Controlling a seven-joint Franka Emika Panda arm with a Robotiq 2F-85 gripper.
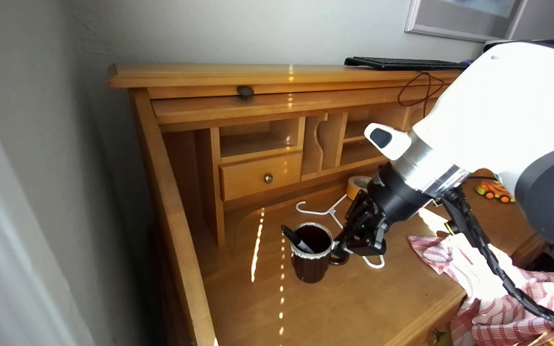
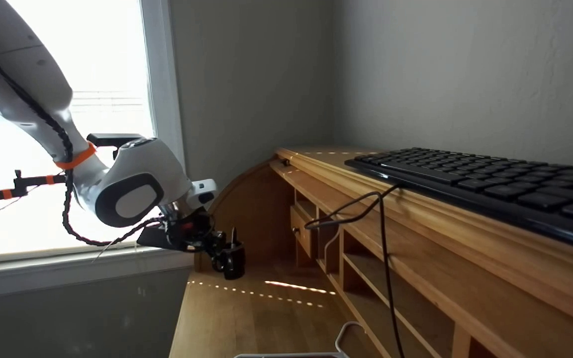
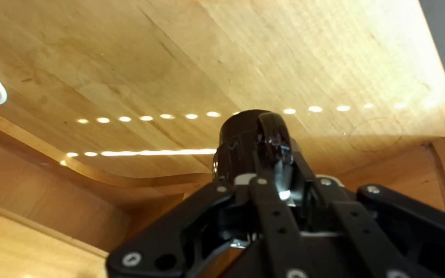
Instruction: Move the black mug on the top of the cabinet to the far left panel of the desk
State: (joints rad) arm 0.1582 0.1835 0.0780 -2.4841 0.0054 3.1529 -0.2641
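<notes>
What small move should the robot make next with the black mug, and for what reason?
I would probably lower the black mug gently: the tool is closed on its handle, and the mug seems to hang above the far left panel.

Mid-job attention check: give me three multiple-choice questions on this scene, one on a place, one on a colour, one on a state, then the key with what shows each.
1. Where is the tool?
A. At the drawer knob
B. At the handle of the black mug
C. Over the keyboard

2. What colour is the clothes hanger?
A. Red
B. Blue
C. White

3. How is the black mug oriented?
A. Upright, with a pen in it
B. Lying on its side
C. Upside down

Key:
1 B: the wrist view shows the handle between the tool's fingers.
2 C: it shows white against the brown desk.
3 A: in an exterior view its open end faces up, the pen sticking out.
</notes>
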